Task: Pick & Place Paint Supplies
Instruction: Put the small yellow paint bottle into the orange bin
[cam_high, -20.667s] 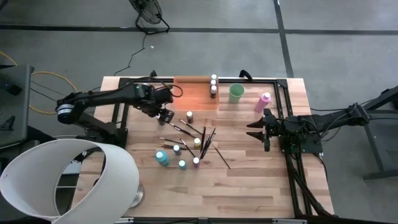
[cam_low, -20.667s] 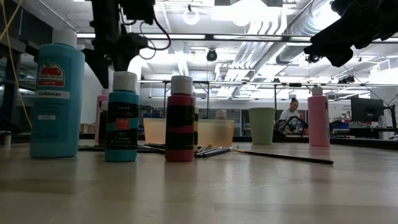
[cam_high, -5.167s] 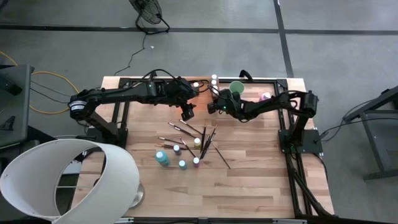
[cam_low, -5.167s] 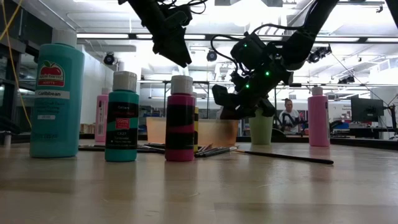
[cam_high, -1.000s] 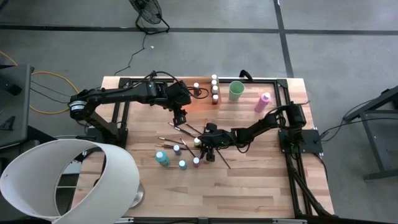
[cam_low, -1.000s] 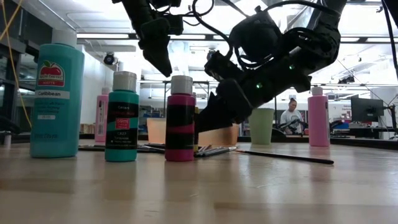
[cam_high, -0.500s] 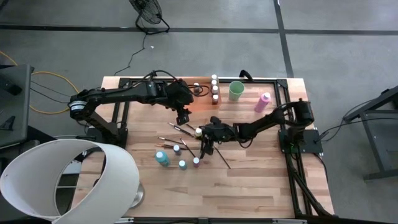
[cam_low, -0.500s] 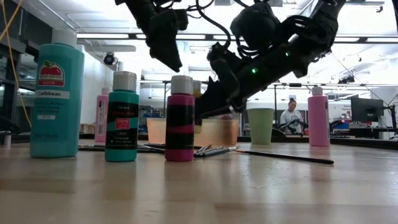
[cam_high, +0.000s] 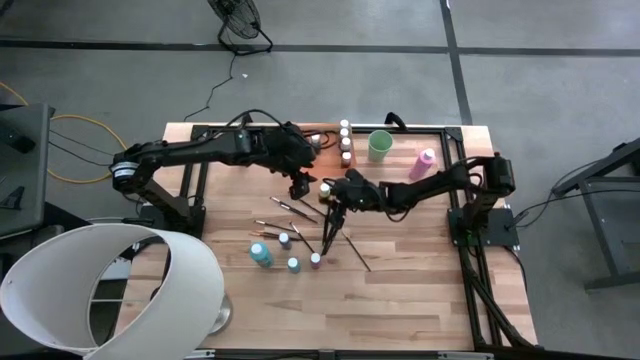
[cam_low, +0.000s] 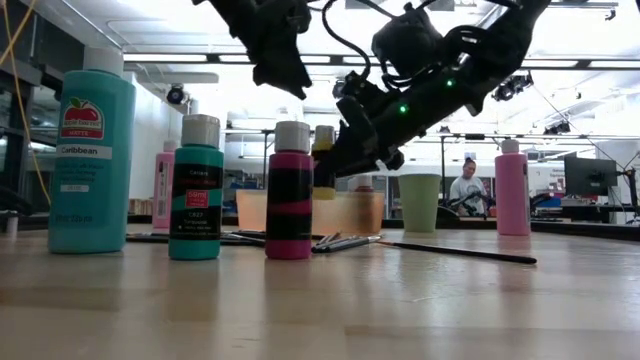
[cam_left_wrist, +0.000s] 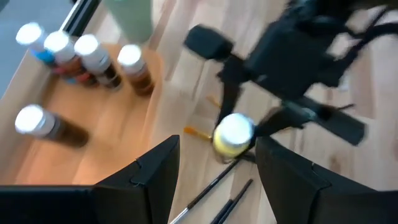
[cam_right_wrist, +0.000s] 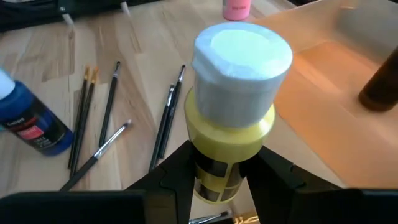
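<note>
A small yellow paint bottle (cam_right_wrist: 231, 99) with a white cap hangs above mid-table in my right gripper (cam_high: 333, 191), which is shut on it; the low view shows the bottle (cam_low: 324, 163) well above the wood. My left gripper (cam_left_wrist: 217, 180) hovers just left of it, open, with nothing between its fingers. Several white-capped bottles (cam_high: 344, 140) stand in the orange tray (cam_high: 308, 152) at the far edge. More bottles (cam_high: 288, 252) stand upright and dark-handled paintbrushes (cam_high: 300, 212) lie flat on the table nearer the front. My right gripper pinches the yellow bottle's body (cam_right_wrist: 214, 167), below its shoulder, between its two fingers (cam_right_wrist: 171, 177). The fingers come from the table's right, slanting down. The bottle stands upright in the hold, cap up, lifted clear of the table.
A light green cup (cam_high: 380, 147) stands right of the tray, and a tall pink bottle (cam_high: 424, 163) farther right. A large teal bottle (cam_low: 90, 160), a smaller teal one (cam_low: 197, 190) and a pink one (cam_low: 291, 195) stand near the front. The table's near half holds bare wood.
My right gripper has come down and moved left to mid-table, lifting the yellow bottle from among the brushes up clear of the table. The bottle has stayed upright. The brushes and other bottles have not shifted.
</note>
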